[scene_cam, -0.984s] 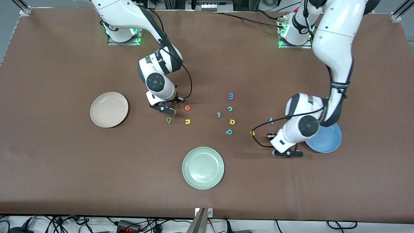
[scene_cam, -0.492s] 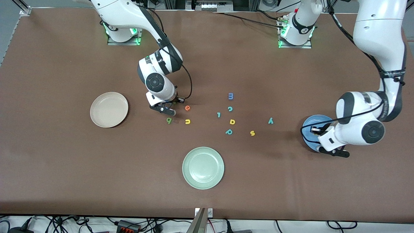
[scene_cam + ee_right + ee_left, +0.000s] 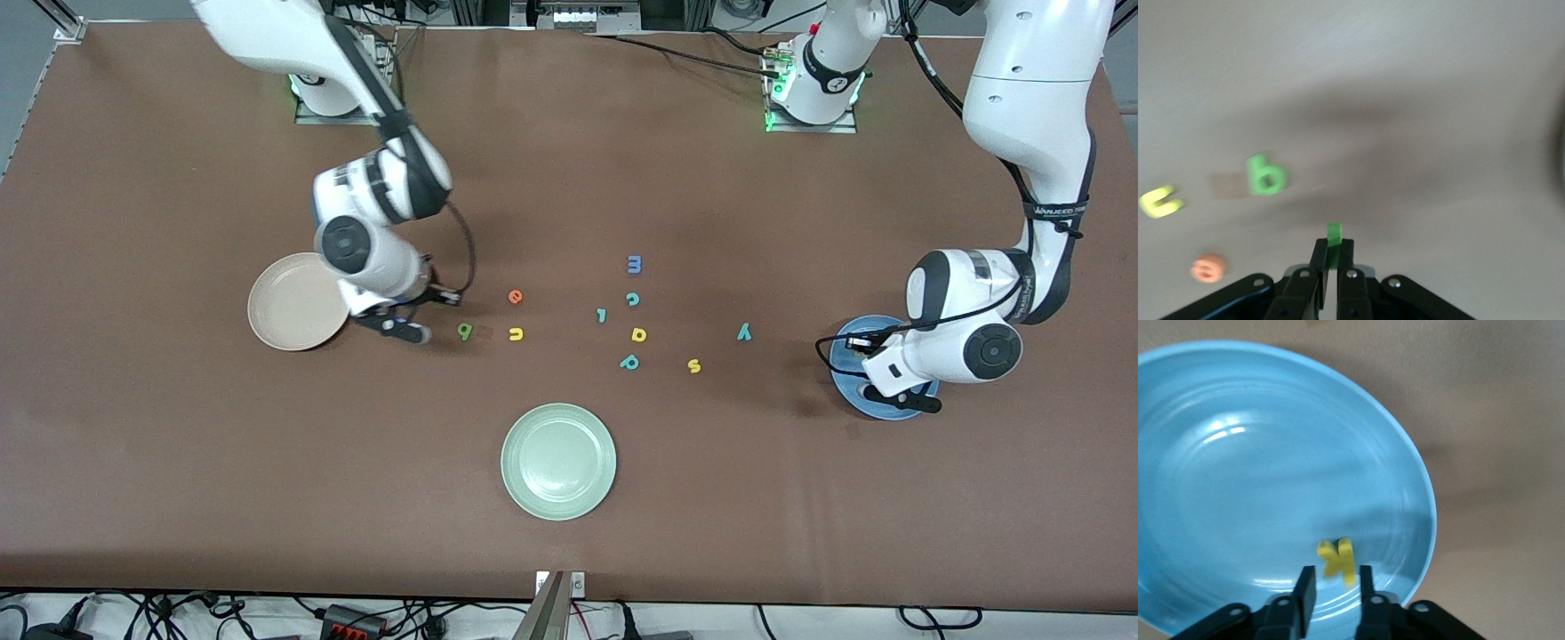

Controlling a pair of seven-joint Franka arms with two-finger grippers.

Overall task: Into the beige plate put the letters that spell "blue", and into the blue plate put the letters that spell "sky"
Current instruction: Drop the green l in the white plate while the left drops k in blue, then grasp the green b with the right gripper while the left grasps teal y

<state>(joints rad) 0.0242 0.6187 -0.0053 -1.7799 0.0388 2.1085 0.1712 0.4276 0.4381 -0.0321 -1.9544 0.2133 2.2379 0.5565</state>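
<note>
My right gripper (image 3: 1332, 261) pinches the dark-green l (image 3: 1333, 237) over the table beside the beige plate (image 3: 289, 307). My left gripper (image 3: 1333, 585) hangs over the blue plate (image 3: 1238, 473), its fingers apart around the yellow k (image 3: 1339, 559).

- pale green plate (image 3: 558, 461), nearest the front camera
- blue-purple m (image 3: 635, 264), teal c (image 3: 632, 299) and teal l (image 3: 602, 315) close together
- yellow letter (image 3: 638, 334), perhaps a d, just above teal p (image 3: 629, 362)
</note>
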